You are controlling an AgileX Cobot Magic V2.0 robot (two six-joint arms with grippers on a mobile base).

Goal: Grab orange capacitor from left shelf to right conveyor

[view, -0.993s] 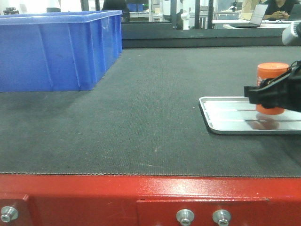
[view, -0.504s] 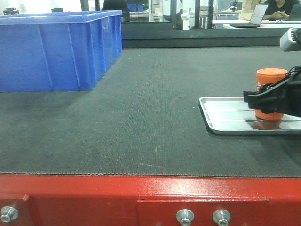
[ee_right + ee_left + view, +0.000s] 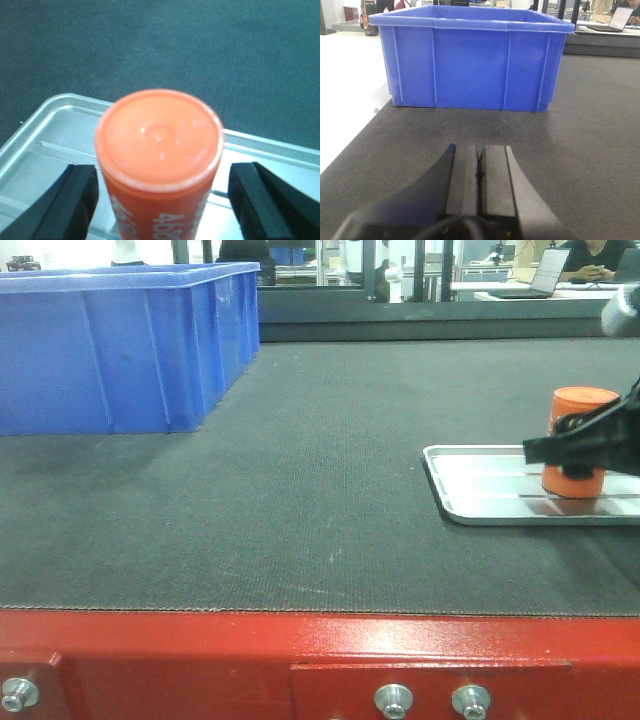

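The orange capacitor (image 3: 580, 408) (image 3: 159, 135) stands upright on a silver metal tray (image 3: 480, 485) (image 3: 50, 135) on the right conveyor's dark belt (image 3: 300, 490). My right gripper (image 3: 575, 448) (image 3: 167, 200) is open, with one black finger on each side of the capacitor and a gap showing at both sides. Over the belt to the left, my left gripper (image 3: 480, 160) is shut with nothing in it and points at a blue bin. The left shelf is out of view.
A large blue plastic bin (image 3: 120, 340) (image 3: 470, 60) stands on the belt at the back left. The conveyor's red front frame (image 3: 300, 660) with silver bolts runs along the near edge. Desks and people are far behind.
The capacitor and my right gripper have come down and shifted slightly right, so the capacitor's base now rests on the tray. The left arm's surroundings look unchanged.
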